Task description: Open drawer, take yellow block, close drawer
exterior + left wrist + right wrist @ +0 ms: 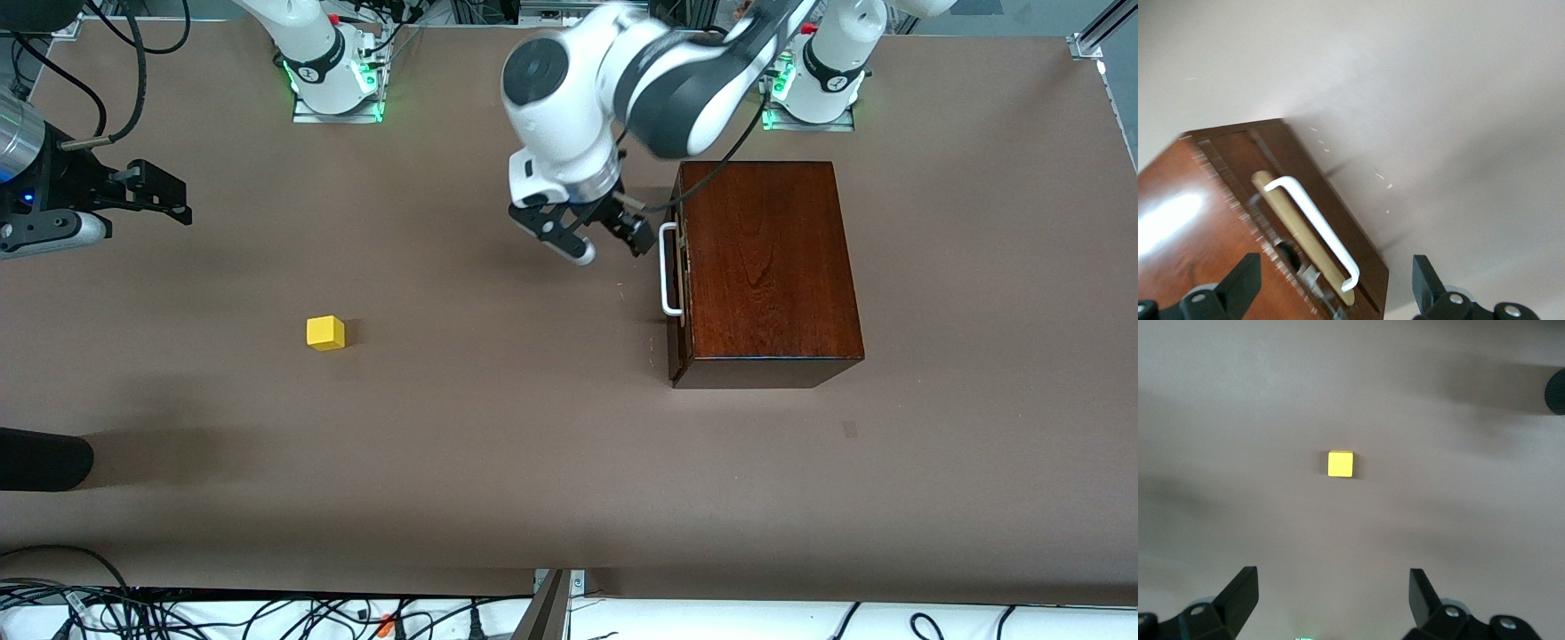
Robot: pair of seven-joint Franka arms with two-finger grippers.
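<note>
Brown matte table [498, 462], lit from above, cables along its lower edge in the front view.

Left gripper [605, 238]: upper centre of the front view, arm reaching down from the base at top right. Fingers spread wide, nothing between them; hangs just beside the white handle [669, 269], not touching it. In the left wrist view the handle [1313, 230] runs diagonally at lower centre, between and ahead of the two fingertips [1245, 283].

Drawer [677, 276]: shut, its dark front flush with the mahogany box [765, 267], centre right of the front view.

Right gripper [156, 191]: upper left edge of the front view, waiting, jaws wide and empty.

Yellow block [325, 333]: on the bare table, left of centre in the front view, well apart from the box; centred in the right wrist view [1340, 464].

Step in hand, by judgement: withdrawal from the handle. To do it well, keep the fingers open and move them clear of the handle and box, leaving the drawer shut, so the box does not slide or twist.
</note>
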